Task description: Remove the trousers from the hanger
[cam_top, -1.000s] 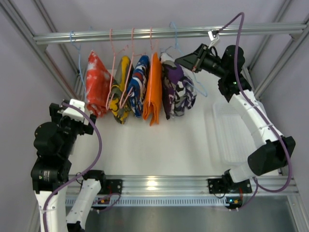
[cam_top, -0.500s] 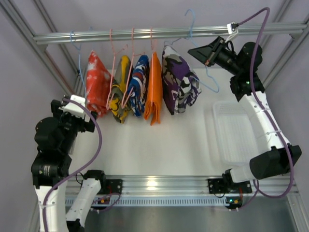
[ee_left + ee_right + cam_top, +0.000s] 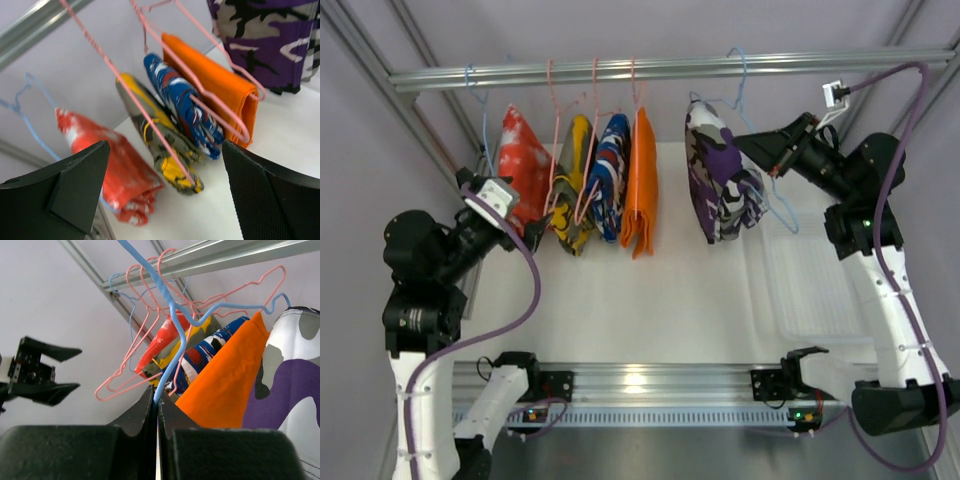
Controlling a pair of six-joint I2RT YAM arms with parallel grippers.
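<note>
From above, the right fingers (image 3: 760, 148) pinch the blue hanger (image 3: 783, 205), with the camouflage trousers (image 3: 725, 175) draped just beside them. The orange trousers (image 3: 640, 180) hang beyond, and neither pair is removed yet. In the left wrist view the left fingers (image 3: 75, 185) are spread with the orange trousers ahead, and in the right wrist view the fingers are pressed onto the hanger wire.

Strung along a metal rail (image 3: 620, 70) at the back: folded garments, side by side. Leftmost, a red-and-white garment (image 3: 523, 170) on a light blue hanger (image 3: 483, 120). Next, a yellow-and-olive patterned garment (image 3: 570, 205), then a blue patterned garment (image 3: 610, 175), pressed together, hung on 2 pink hangers (image 3: 556, 120). Below, a white worktop (image 3: 640, 300). On its right side, a clear plastic tray (image 3: 810, 290), well apart from these garments.
</note>
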